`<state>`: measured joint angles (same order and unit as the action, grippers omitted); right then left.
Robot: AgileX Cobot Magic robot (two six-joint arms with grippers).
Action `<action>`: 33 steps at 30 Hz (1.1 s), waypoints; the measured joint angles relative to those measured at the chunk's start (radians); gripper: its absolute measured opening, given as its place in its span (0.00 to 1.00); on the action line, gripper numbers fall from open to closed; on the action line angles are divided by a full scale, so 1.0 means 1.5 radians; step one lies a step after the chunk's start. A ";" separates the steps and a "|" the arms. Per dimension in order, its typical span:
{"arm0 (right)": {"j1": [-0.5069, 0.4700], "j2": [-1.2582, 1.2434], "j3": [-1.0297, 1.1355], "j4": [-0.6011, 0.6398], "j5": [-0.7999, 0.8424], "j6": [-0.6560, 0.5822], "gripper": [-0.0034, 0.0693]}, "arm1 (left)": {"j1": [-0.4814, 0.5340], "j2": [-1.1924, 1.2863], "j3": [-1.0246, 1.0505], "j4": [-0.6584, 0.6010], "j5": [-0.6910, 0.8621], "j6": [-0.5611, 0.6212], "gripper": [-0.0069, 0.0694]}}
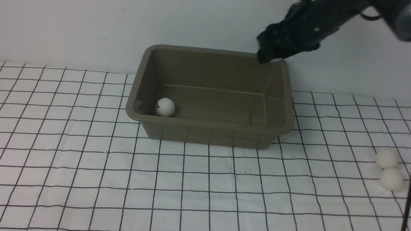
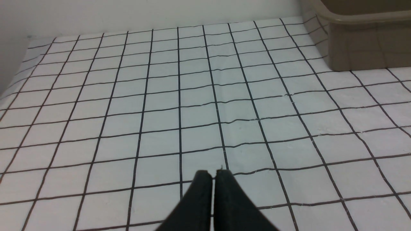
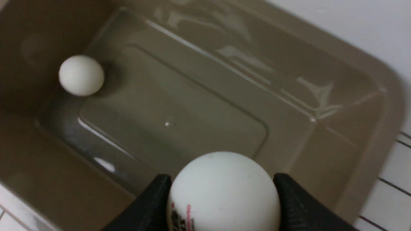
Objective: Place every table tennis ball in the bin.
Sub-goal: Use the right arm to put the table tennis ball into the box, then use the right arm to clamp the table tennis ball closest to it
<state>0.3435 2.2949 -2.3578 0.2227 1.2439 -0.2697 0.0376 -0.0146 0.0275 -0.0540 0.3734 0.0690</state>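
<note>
Your right hand (image 3: pixel 223 189) is clamped on 1 white ball (image 3: pixel 223 192) above the olive-brown bin (image 1: pixel 207 131). Your left hand's (image 2: pixel 213 183) fingers are together.

Even, soft light covers the gridded surface (image 1: pixel 192 192) with faint shadows. The front view is sharp except for the motion-blurred right arm (image 1: pixel 339 14). Blur softens the right wrist view, where glossy streaks glare on the bin (image 3: pixel 237 61).

1 ball (image 1: pixel 165 107) in the bin (image 1: pixel 209 133); probably 2 balls (image 1: pixel 391 179) touching on the grid (image 1: pixel 188 188).
</note>
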 joint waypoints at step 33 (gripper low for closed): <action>0.004 -0.132 0.079 -0.183 0.006 0.090 0.71 | 0.000 0.000 0.000 0.000 0.000 0.000 0.08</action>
<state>0.3494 2.0969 -2.2397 -0.0525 1.2521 -0.1351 0.0376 -0.0146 0.0275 -0.0540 0.3734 0.0690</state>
